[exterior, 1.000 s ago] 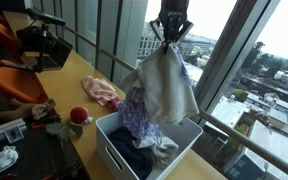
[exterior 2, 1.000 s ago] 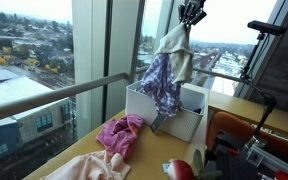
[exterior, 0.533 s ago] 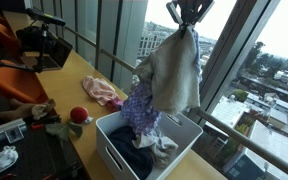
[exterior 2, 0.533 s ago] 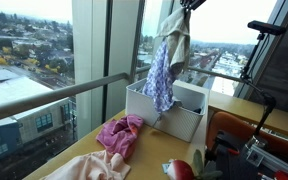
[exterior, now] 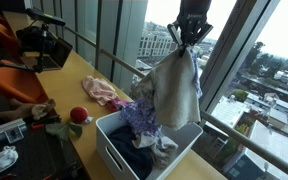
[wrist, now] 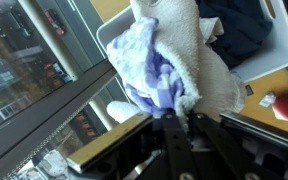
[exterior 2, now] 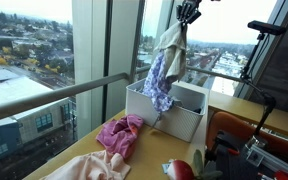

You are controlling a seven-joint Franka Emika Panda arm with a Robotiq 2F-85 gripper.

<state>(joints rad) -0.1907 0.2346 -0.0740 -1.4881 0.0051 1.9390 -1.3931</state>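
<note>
Window-side table carries a white bin, and straight above it the gripper, clamped on a beige towel bundled with purple cloth, hangs both vertically, lower ends at the bin's mouth.

There is one gripper; two cloths hang from it, one beige towel and one purple patterned cloth; there is one white bin; two cloths lie in it, one dark garment and one white cloth; the table bears two pink cloths and one red ball.
</note>
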